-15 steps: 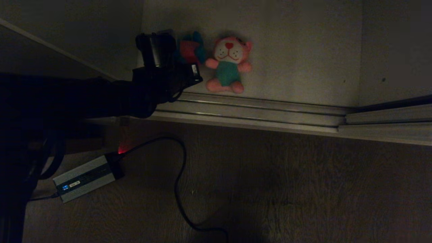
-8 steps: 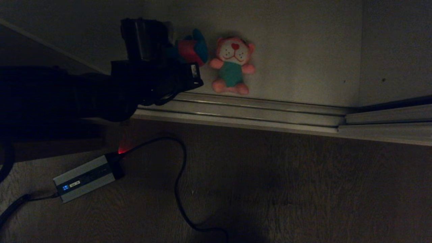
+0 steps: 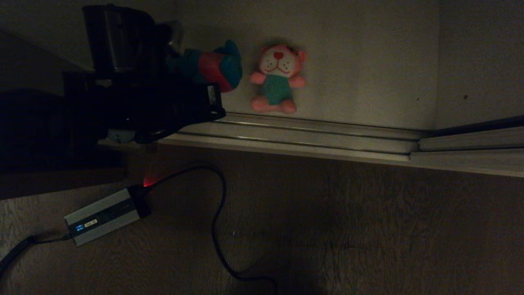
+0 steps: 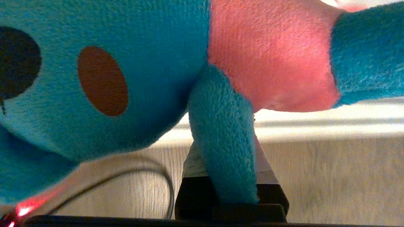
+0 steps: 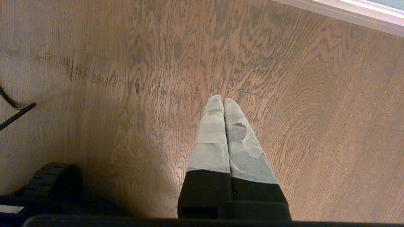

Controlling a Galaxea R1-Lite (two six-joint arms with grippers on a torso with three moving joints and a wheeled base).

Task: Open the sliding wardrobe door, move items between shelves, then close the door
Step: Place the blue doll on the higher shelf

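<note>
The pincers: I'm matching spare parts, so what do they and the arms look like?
The right pincer has two tapered fingers wrapped in worn pale grey tape above black bases. The left pincer shows the same grey tape over black. The left arm is bulky and black, with a small white label.

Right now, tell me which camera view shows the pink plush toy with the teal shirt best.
The head view: the pink plush toy with the teal shirt lies whole and unblocked on the off-white shelf. The left wrist view shows only a pale sliver at its edge; the right wrist view shows none.
</note>
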